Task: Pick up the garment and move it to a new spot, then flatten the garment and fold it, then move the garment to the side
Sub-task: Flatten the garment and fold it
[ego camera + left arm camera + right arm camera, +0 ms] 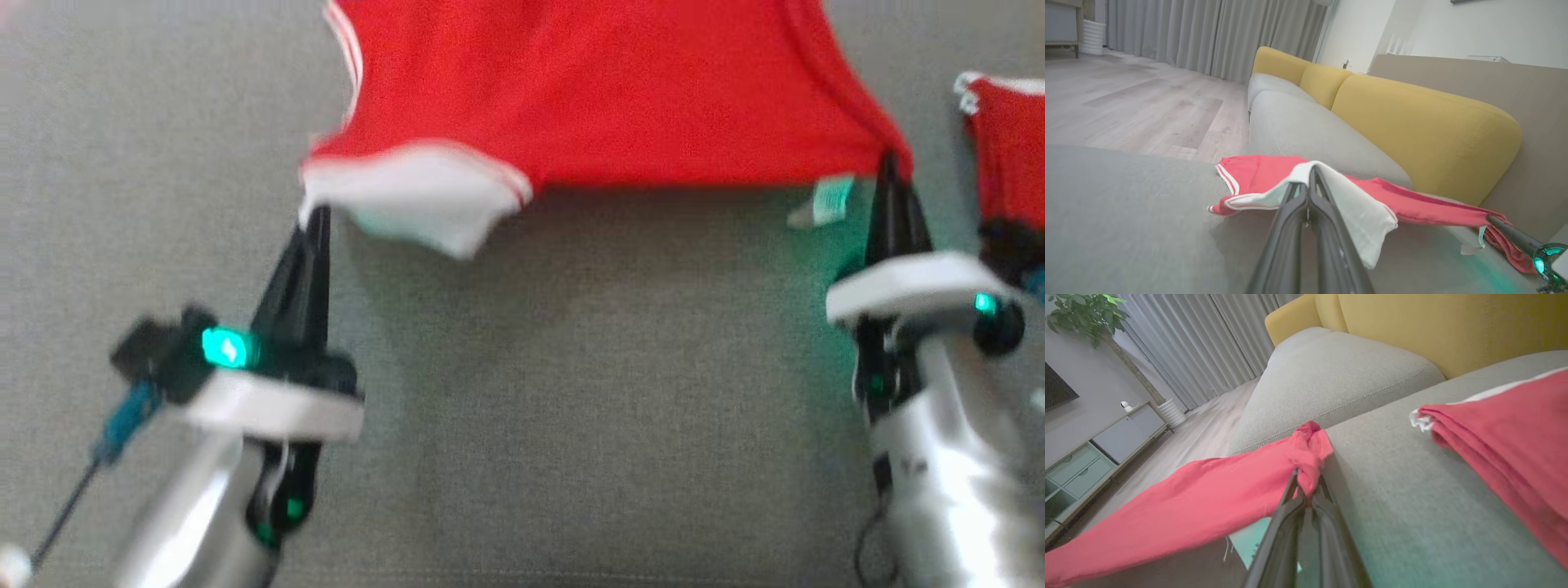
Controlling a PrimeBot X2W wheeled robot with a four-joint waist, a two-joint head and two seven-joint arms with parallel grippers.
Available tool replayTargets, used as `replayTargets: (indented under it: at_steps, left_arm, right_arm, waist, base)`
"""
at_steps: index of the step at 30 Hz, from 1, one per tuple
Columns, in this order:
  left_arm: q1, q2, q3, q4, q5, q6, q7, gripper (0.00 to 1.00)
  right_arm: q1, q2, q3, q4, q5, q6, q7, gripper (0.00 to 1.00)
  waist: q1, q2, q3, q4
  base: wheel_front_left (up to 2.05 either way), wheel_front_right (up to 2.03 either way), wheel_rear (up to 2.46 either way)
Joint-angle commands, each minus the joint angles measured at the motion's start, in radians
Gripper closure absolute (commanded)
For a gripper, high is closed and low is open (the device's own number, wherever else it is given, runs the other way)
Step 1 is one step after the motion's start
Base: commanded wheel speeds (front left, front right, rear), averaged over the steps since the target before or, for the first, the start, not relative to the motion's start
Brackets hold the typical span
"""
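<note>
The garment (604, 90) is a red shirt with white-trimmed sleeves, stretched just above the grey sofa seat (571, 392). My left gripper (314, 212) is shut on its white sleeve cuff (1355, 204), which droops over the fingers in the left wrist view. My right gripper (890, 159) is shut on a bunched red corner (1310, 457) next to a small white label (829, 200). The red cloth (1188, 502) spans taut between the two grippers. The garment's upper part is cut off by the head view's top edge.
A second red piece of clothing (1008, 147), folded (1515, 437), lies on the seat to the right of my right gripper. Yellow back cushions (1421, 130) line the sofa. Wooden floor (1135, 102), curtains and a low cabinet (1094, 457) lie beyond the seat's edge.
</note>
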Motion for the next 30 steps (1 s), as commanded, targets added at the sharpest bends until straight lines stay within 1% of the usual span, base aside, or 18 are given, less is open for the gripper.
replayTargets:
  at_steps: [1,6,7,14,21,25,30]
  left_arm:
    - [0.06,0.055,0.032,-0.076,0.01,0.026,-0.009,1.0]
    - [0.232,0.078,0.024,-0.177,0.004,0.08,-0.006,1.0]
    - [0.232,0.078,0.024,-0.177,0.004,0.08,-0.006,1.0]
    - [0.408,0.1,0.013,-0.274,-0.004,0.145,0.005,1.0]
    - [0.554,0.118,0.006,-0.369,-0.017,0.2,0.015,1.0]
    - [0.607,0.123,0.001,-0.399,-0.027,0.217,0.02,1.0]
    - [0.608,0.118,-0.008,-0.383,-0.036,0.211,0.024,1.0]
  right_arm:
    - [0.064,0.013,0.031,-0.078,0.024,0.003,0.012,1.0]
    - [0.251,0.017,0.032,-0.211,0.057,0.003,0.062,1.0]
    - [0.251,0.017,0.032,-0.211,0.057,0.003,0.062,1.0]
    - [0.502,0.02,0.004,-0.413,0.057,0.003,0.141,1.0]
    - [0.704,0.021,-0.002,-0.559,0.093,0.003,0.207,1.0]
    - [0.765,0.021,0.006,-0.597,0.113,0.003,0.226,1.0]
    - [0.772,0.021,0.004,-0.597,0.108,0.003,0.238,1.0]
  waist:
    - [0.0002,-0.0001,-0.068,0.004]
    - [0.0002,-0.0001,-0.155,0.003]
    - [0.0002,-0.0001,-0.155,0.003]
    - [0.0002,-0.0001,-0.255,0.006]
    - [0.0002,-0.0001,-0.296,-0.003]
    - [0.0002,-0.0001,-0.302,-0.007]
    - [0.0002,-0.0001,-0.303,-0.007]
  base:
    - [0.0,0.0,0.0]
    - [0.0,0.0,0.0]
    - [0.0,0.0,0.0]
    - [0.0,0.0,0.0]
    - [0.0,0.0,0.0]
    - [0.0,0.0,0.0]
    - [0.0,0.0,0.0]
